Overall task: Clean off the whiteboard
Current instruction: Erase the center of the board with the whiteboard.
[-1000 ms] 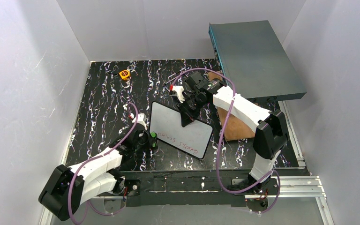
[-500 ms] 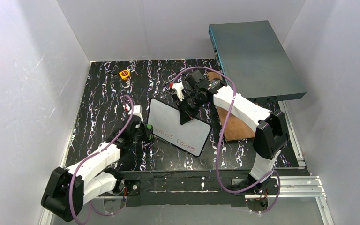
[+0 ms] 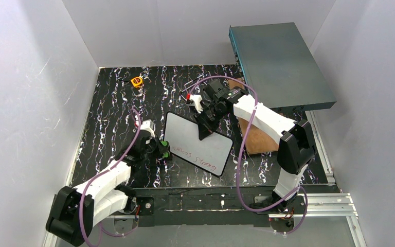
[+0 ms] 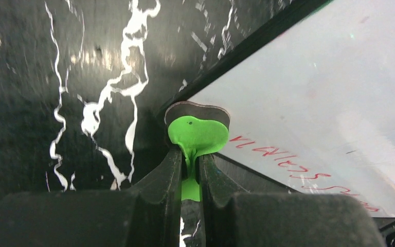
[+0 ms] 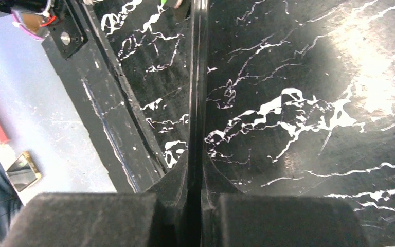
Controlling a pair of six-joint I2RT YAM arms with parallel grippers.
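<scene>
The whiteboard (image 3: 198,143) stands tilted mid-table, its upper edge pinched in the right gripper (image 3: 204,129). The left gripper (image 3: 160,152) clamps a green eraser (image 4: 195,136) at the board's lower-left corner, beside red writing (image 4: 288,164). Likely light, stiff and slick-faced, the board is best held by its frame.

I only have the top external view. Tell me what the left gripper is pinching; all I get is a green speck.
Observer: The left wrist camera shows the left gripper shut on a small green eraser. It is clamped by its thin stem, with a dark pad behind the green.
Operator: Report where that pad sits on the whiteboard.
Observer: At a rounded corner of the whiteboard, right beside the first letters of the red writing, which is unwiped.
Operator: Now confirm the right grip.
Observer: The right wrist camera shows the right gripper shut on the whiteboard, its thin black edge running straight out from the grip.
</scene>
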